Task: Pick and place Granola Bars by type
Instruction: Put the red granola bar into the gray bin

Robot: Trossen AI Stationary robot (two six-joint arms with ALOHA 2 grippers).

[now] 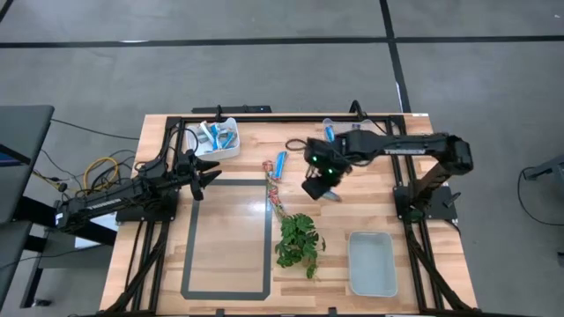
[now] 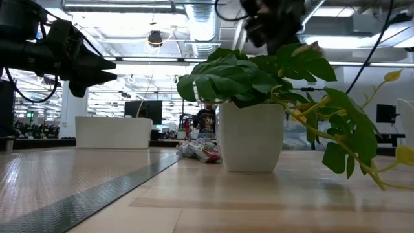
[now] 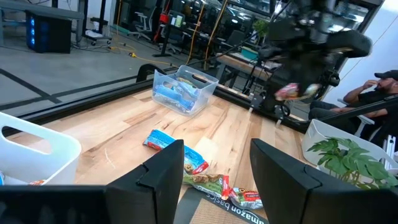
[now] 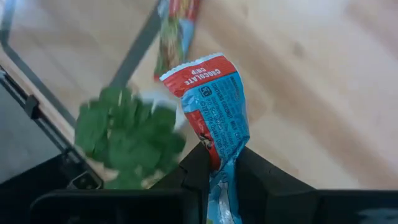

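Note:
My right gripper (image 4: pixel 225 165) is shut on a red-and-blue wrapped granola bar (image 4: pixel 214 106) and hovers over the table's middle, right of the loose bars (image 1: pixel 319 185). On the wood lie a blue bar (image 1: pixel 280 163) and a row of red multicolour bars (image 1: pixel 273 195). My left gripper (image 3: pixel 217 168) is open, above the table's left part near the white bin (image 1: pixel 218 139), which holds blue bars. It faces the loose bars (image 3: pixel 193 160). A clear bin (image 3: pixel 183 90) holds more blue bars. My right gripper pinches the bar between its two fingers (image 4: pixel 193 168) at the blue lower part (image 4: pixel 225 155). The red end (image 4: pixel 199 71) sticks out past the fingertips. The bar is lifted clear of the table, seen from the left wrist (image 3: pixel 292 90).
A green plant in a white pot (image 1: pixel 298 239) stands near the table's middle front. A white tray (image 1: pixel 371 262) sits at the near right. A dark tape rectangle (image 1: pixel 227 238) marks the near left. A person (image 3: pixel 379 87) sits beyond the table.

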